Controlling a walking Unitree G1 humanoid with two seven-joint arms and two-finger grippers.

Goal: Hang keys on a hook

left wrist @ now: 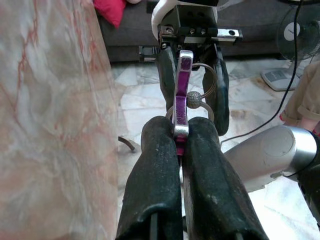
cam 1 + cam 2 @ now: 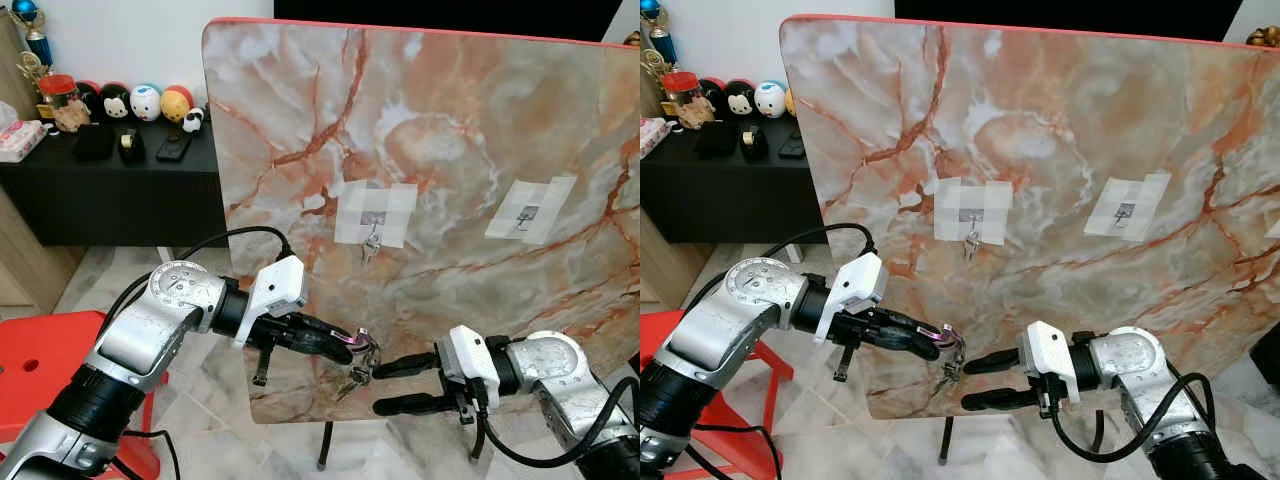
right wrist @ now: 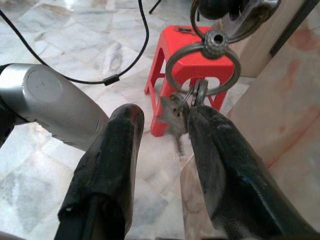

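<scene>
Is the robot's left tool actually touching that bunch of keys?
Touching. In the left wrist view, the left tool has its two black fingers pressed together on the purple tag of the keys.

Marble-patterned panel (image 2: 430,150), upright, cream and grey with rust-orange veining, thin red edge along its top; two dark legs visible beneath. Floor (image 3: 60,45): polished pale marble tiles with grey veins. Red plastic stool (image 2: 40,360) on the floor, left of the panel. Black low cabinet (image 2: 110,195) against a white wall (image 2: 130,40) at rear left, carrying a row of round character figurines (image 2: 145,102), a red-lidded jar (image 2: 58,95), a trophy (image 2: 35,35), a pink-and-white packet (image 2: 18,140) and small dark items. Wooden furniture edge at far left. Dark sofa with red cushion (image 1: 112,10) and a standing fan (image 1: 295,35) in the left wrist view. Lighting even, indoor.
</scene>
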